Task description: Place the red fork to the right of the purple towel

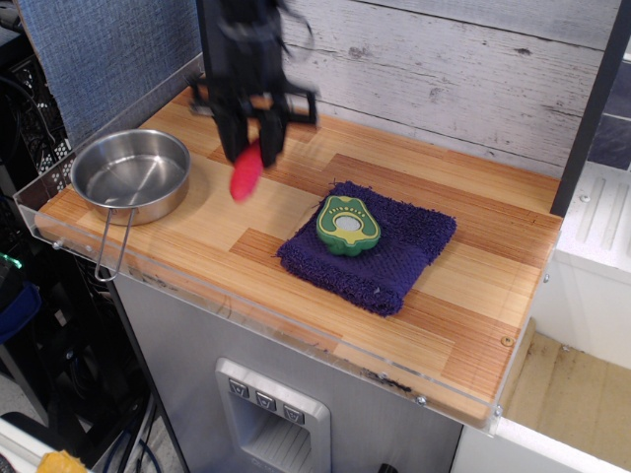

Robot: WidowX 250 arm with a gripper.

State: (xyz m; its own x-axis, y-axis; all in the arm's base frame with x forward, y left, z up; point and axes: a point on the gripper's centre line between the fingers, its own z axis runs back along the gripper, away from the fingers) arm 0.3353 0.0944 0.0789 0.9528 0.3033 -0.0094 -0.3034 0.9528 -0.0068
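— How is the arm set?

— It reaches down from the back of the wooden table, wrist near vertical, motion-blurred. The gripper points straight down, its dark fingers drawn narrow around the upper end of the red fork.

— So the fork is off the table?

— It looks so: it hangs below the fingers, handle downward, between the steel bowl and the purple towel, to the towel's left. The blur makes it hard to tell whether its lower tip clears the wood. Its metal head is hidden in the gripper.

— And the materials?

— The fork's handle is thick red plastic, rounded at the tip. The towel is a shaggy, dark purple-blue cloth, folded to a rough square, lying at an angle on the planks. An avocado-shaped toy, green rim, yellow centre, sits on its left part. The bowl is polished, round and shallow, with a wire handle reaching toward the front edge. The table has striped light and reddish boards; behind it a whitewashed plank wall.
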